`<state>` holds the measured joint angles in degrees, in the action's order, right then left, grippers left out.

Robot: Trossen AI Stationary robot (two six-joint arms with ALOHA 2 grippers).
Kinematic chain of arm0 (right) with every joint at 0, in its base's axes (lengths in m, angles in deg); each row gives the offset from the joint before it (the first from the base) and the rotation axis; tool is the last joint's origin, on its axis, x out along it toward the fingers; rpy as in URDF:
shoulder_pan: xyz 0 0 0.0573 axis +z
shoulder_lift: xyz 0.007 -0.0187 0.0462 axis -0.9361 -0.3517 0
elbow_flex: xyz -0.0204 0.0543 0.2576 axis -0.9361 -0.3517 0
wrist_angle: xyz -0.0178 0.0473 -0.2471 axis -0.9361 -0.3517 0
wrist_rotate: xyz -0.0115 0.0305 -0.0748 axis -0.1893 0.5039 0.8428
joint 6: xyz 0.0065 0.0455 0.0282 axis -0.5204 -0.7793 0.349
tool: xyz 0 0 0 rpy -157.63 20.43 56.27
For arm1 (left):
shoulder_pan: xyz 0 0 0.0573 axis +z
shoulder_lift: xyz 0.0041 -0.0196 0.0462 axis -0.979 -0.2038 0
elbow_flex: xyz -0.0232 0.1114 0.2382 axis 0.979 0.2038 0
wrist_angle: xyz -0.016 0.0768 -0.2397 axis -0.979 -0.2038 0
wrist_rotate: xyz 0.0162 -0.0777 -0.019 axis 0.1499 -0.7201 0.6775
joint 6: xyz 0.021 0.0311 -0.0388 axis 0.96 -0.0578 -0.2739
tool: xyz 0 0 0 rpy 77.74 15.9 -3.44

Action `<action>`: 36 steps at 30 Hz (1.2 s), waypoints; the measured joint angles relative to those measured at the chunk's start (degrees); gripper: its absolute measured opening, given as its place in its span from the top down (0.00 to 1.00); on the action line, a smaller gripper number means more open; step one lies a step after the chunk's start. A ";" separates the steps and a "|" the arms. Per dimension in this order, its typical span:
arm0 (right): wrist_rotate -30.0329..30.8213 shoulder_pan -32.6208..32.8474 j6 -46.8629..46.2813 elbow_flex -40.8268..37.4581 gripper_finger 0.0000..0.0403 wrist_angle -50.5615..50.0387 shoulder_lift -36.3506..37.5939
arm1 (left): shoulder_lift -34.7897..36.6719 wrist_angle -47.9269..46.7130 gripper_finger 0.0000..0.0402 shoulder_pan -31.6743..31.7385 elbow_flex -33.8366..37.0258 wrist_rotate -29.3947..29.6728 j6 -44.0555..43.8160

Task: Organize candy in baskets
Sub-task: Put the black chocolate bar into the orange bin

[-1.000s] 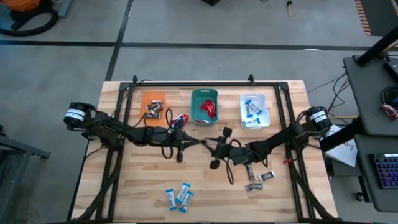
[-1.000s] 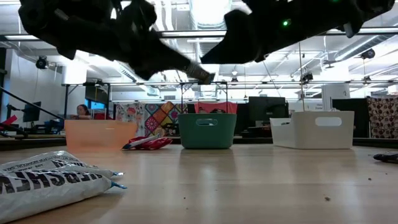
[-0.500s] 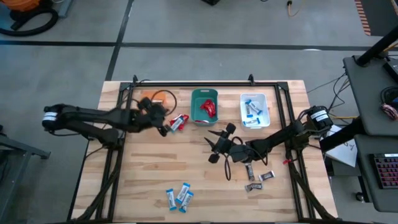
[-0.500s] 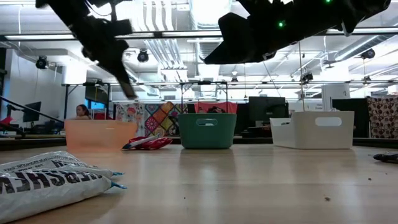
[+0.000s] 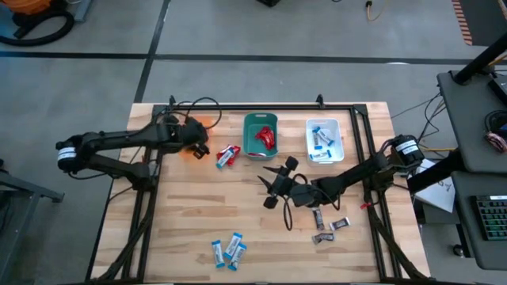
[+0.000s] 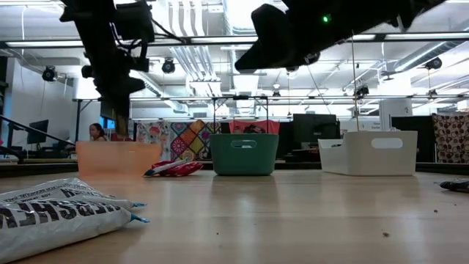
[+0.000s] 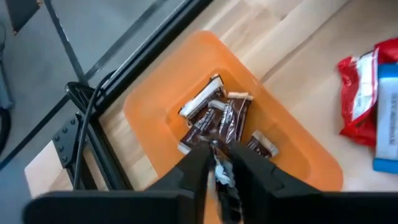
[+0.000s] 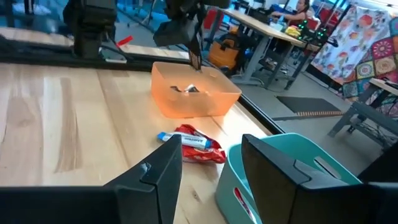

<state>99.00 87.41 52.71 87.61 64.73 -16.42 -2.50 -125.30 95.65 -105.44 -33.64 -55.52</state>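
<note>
Right under the left tool (image 7: 214,171), which pinches a dark candy bar (image 7: 221,175), sits the orange bin (image 7: 149,106), ready for the drop; right tool (image 8: 211,163) hangs released.

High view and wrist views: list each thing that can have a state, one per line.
orange basket: upright, holding dark candy
teal basket: upright, holding red candy
white basket: upright, holding blue-and-white candy
left gripper: above the orange basket
right gripper: open, empty, near the teal basket

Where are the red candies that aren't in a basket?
In the high view, the loose red candies lie on the table between the orange basket and teal basket.
</note>
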 joint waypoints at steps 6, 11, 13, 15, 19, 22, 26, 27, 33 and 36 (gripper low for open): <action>-0.25 -0.02 -6.34 8.74 0.60 -19.33 0.00 | -2.44 -0.35 0.71 -0.04 0.02 -0.07 0.17; -6.52 -0.07 -17.34 17.75 0.60 -41.84 0.00 | -2.11 -0.18 0.63 -0.78 0.02 -0.04 -0.22; -12.11 -0.07 -21.36 20.06 0.60 -48.04 0.00 | -1.36 0.97 0.62 -2.17 0.04 -0.06 -0.41; -17.40 -0.06 -25.97 21.70 0.60 -52.85 0.00 | -0.46 2.73 0.61 -4.52 0.04 -0.07 -0.42; -26.61 -0.17 -37.10 24.23 0.60 -63.18 0.00 | 1.61 7.97 0.62 -11.41 0.04 -0.14 0.96; -32.38 -0.17 -45.28 24.67 0.60 -69.34 0.00 | 2.38 12.29 0.63 -17.66 0.04 -1.16 3.70; -39.56 -0.15 -54.84 24.84 0.60 -77.61 0.00 | 2.21 18.64 0.64 -25.92 0.16 -4.84 10.44; -41.09 -0.15 -56.83 24.86 0.60 -79.75 0.00 | 2.03 20.33 0.64 -27.86 0.21 -5.87 12.43; -49.14 0.14 -63.73 24.86 0.60 -90.83 0.00 | 0.83 26.38 0.64 -36.73 2.45 -9.81 19.59; -52.18 0.87 -66.23 24.86 0.60 -93.77 0.00 | 0.61 28.26 0.64 -38.18 3.68 -9.82 19.27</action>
<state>46.82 88.27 -13.52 112.47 -29.04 -16.42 -1.89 -97.04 57.47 -101.76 -43.46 -36.25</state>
